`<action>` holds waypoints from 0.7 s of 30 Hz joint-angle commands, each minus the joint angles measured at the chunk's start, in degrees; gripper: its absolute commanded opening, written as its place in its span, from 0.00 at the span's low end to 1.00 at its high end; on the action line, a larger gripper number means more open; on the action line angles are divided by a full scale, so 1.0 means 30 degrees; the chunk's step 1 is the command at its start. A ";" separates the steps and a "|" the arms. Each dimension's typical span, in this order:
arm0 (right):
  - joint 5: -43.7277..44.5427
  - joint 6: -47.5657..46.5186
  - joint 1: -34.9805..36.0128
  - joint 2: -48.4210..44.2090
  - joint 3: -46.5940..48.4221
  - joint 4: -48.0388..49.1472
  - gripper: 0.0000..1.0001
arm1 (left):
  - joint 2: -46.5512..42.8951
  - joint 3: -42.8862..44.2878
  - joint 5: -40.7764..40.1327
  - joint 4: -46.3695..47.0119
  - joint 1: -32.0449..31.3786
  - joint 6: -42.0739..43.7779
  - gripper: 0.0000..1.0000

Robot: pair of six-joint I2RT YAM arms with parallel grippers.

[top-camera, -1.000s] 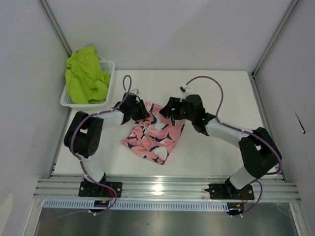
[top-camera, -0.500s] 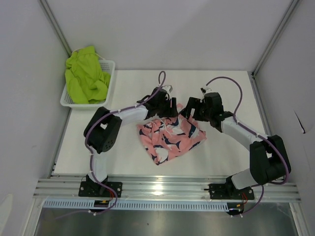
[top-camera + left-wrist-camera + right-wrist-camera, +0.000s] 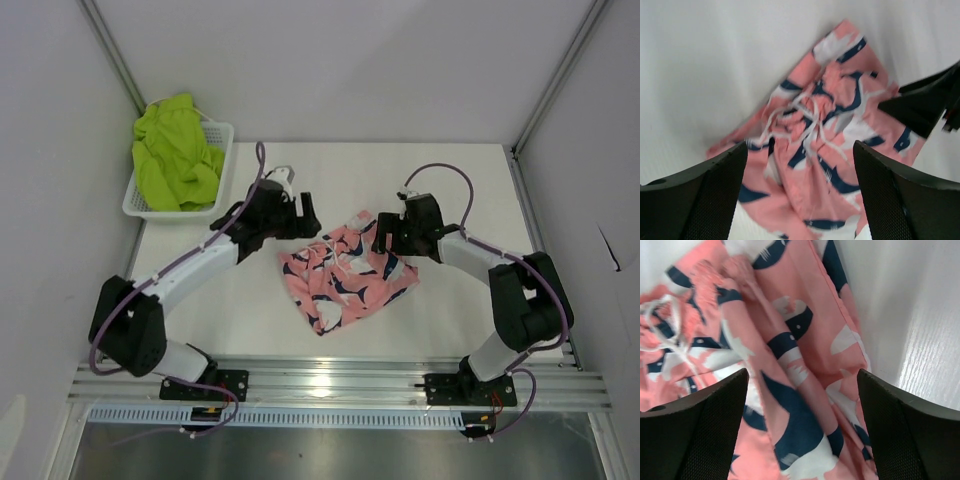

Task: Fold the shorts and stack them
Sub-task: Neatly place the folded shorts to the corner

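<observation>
The pink shorts point(image 3: 346, 276) with navy-and-white print lie crumpled on the white table, drawstring on top. They show in the middle of the left wrist view point(image 3: 820, 145) and fill much of the right wrist view point(image 3: 785, 370). My left gripper point(image 3: 305, 215) is open, just up and left of the shorts' upper left corner. My right gripper point(image 3: 381, 237) is open over the shorts' upper right edge, holding nothing. The lime green shorts point(image 3: 175, 152) are heaped in the basket at the back left.
A white mesh basket point(image 3: 222, 168) stands at the back left corner against the left wall. Grey walls enclose the table on three sides. An aluminium rail point(image 3: 340, 385) runs along the near edge.
Both grippers have let go of the pink shorts. The left arm drew back to the left, off the cloth. The right gripper moved right and down. The shorts lie still.
</observation>
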 commanded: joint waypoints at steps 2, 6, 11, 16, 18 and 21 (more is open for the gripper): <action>0.0175 -0.0587 -0.0069 0.1159 0.0909 0.0091 0.89 | -0.2349 -0.4683 0.0049 0.0453 -0.0188 -0.1923 0.88; 0.0202 -0.0616 -0.0040 0.1454 0.0910 0.0032 0.83 | -0.4400 -0.7182 -0.0066 0.1537 -0.1035 -0.3066 0.89; 0.0583 -0.0470 0.0106 0.1280 0.0735 -0.0056 0.67 | -0.4699 -0.8858 -0.0506 0.2300 -0.2092 -0.4063 0.90; 0.0613 -0.0353 0.0224 0.1074 0.0471 0.0032 0.62 | -0.3789 -0.9590 -0.0477 0.3588 -0.2356 -0.4823 0.90; 0.0584 -0.0294 0.0311 0.1074 0.0441 0.0032 0.62 | -0.3498 -0.9650 -0.0477 0.4145 -0.2473 -0.5030 0.91; 0.0729 -0.0061 0.0429 0.1074 0.0383 -0.0055 0.61 | -0.2912 -0.9212 -0.0477 0.4207 -0.2590 -0.5060 0.92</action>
